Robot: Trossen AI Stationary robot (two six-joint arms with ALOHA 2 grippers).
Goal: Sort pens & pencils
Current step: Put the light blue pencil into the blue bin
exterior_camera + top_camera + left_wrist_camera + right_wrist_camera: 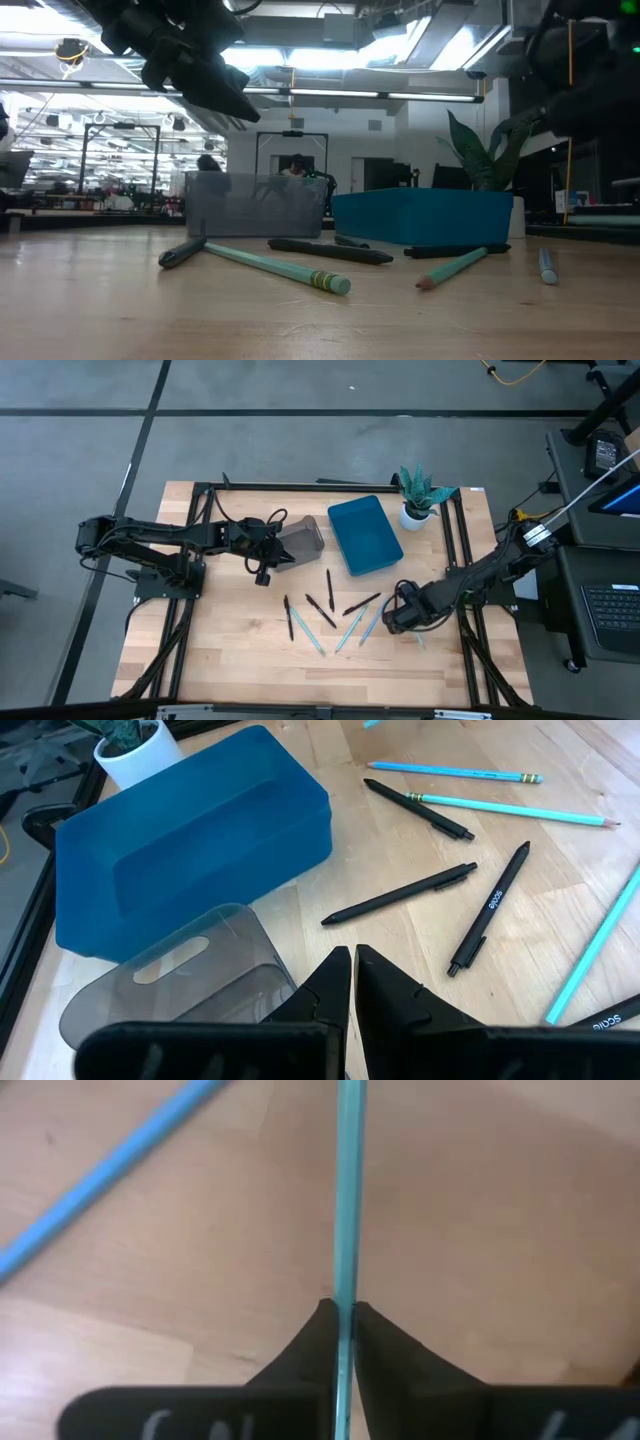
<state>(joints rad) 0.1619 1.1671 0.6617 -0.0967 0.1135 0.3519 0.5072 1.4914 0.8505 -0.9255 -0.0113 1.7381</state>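
Just above the wooden table, the right gripper pinches a light blue pencil between its narrowed fingers. That pencil runs straight out ahead of the fingers, its long axis in line with them. Another light blue pencil lies slanted nearby on the wood. Near the grey bin, the left gripper hovers with fingers pressed together, holding nothing. Black pens lie scattered beyond it, beside a blue tray.

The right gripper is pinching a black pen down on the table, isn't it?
Not quite. The right gripper is pinching a light blue stick, not a black pen, low over the table. The right wrist view shows the blue shaft clamped between its fingers.
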